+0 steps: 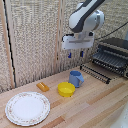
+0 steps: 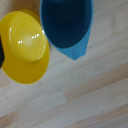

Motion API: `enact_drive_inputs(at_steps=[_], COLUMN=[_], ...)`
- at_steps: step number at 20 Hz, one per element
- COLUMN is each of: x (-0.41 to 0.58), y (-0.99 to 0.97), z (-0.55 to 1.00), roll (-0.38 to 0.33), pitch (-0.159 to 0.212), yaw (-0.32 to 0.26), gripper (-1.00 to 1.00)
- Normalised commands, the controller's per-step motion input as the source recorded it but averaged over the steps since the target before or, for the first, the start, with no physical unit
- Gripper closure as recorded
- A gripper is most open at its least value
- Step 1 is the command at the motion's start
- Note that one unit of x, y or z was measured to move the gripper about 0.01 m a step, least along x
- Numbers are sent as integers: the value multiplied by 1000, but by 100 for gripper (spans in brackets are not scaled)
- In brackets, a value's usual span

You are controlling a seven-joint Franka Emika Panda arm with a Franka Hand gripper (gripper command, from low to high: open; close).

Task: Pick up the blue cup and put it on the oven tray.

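- Gripper hangs in the air above the blue cup, well clear of it. Two blue-tipped fingers point down with a visible gap between them; nothing is held, so the fingers are released.
- Blue cup stands upright on the wooden table, near its middle. In the wrist view the cup is seen from above, its inside dark blue, with a lighter blue part jutting out at one side; cannot tell for certain that this is the handle.
- Yellow bowl sits just beside the cup, on the exterior view's left and a little nearer the camera. In the wrist view the bowl lies right next to the cup; rims look close to touching, contact not resolvable.
- Oven tray, a dark wire rack, lies on the table in front of the toaster oven, on the exterior view's right of the cup. Apart from the cup.
- Small orange object lies on the table to the exterior view's left of the bowl; too small to identify.
- White patterned plate sits at the exterior view's near left, well apart from the cup.
- Woven-looking panel backs the scene.
- Nothing lies between cup and tray on the table surface.
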Motion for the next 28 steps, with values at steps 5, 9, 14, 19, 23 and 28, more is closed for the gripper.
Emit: enact_drive_inputs(at_steps=[5,9,14,19,23,28], x=[-71,-39,0,-10,-16,0], y=[-157,47,-15,-101,-6,47], z=[-298,-395,-503,-467,-394,-227], roll=[-20,-79,-98,-84,-66,-66], pitch=[68,96,71,21,1,0], yaw=[-133,-12,0,0,42,30], gripper=[-100,-100,-100,-100,-100,-100])
